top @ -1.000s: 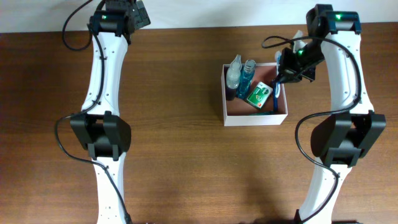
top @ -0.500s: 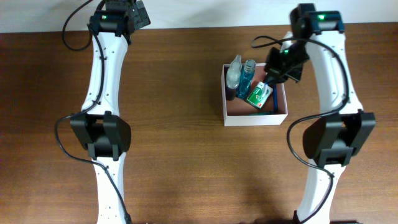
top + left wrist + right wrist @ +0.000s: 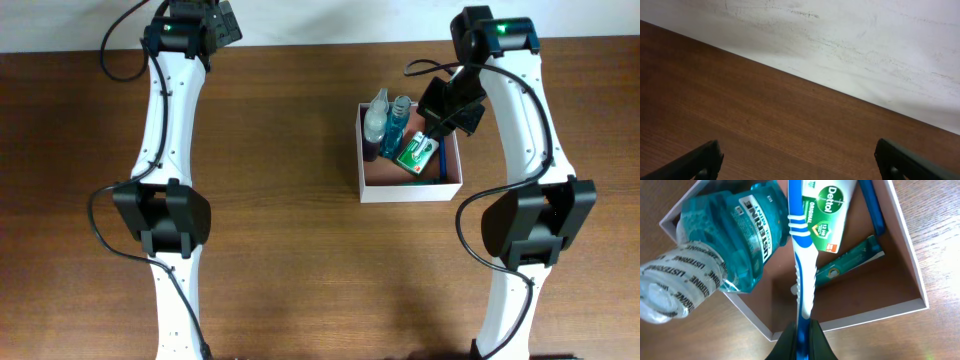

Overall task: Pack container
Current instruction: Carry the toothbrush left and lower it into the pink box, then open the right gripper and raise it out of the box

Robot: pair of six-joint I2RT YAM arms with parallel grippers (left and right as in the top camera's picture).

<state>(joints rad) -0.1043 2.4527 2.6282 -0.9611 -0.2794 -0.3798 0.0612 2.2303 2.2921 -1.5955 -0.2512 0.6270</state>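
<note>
The container (image 3: pixel 410 192) is a square white-walled box with a pinkish-brown floor, right of the table's middle. It holds a clear spray bottle (image 3: pixel 376 118), a blue mouthwash bottle (image 3: pixel 399 125) and a green-and-white soap box (image 3: pixel 417 152). My right gripper (image 3: pixel 438 128) hangs over the box's back right part. In the right wrist view it (image 3: pixel 801 342) is shut on a blue-and-white toothbrush (image 3: pixel 799 245), which points over the container (image 3: pixel 875 312), between the mouthwash bottle (image 3: pixel 725 245) and the soap box (image 3: pixel 827 215). My left gripper (image 3: pixel 800 162) is open and empty.
A teal packet (image 3: pixel 850 264) and a blue strip (image 3: pixel 872 210) lie inside the box by the soap box. My left gripper (image 3: pixel 225 22) is at the far left back by the white wall (image 3: pixel 840 30), over bare brown wood.
My right gripper has moved left and in over the container's back right part, with the toothbrush in it. The left arm has not moved.
</note>
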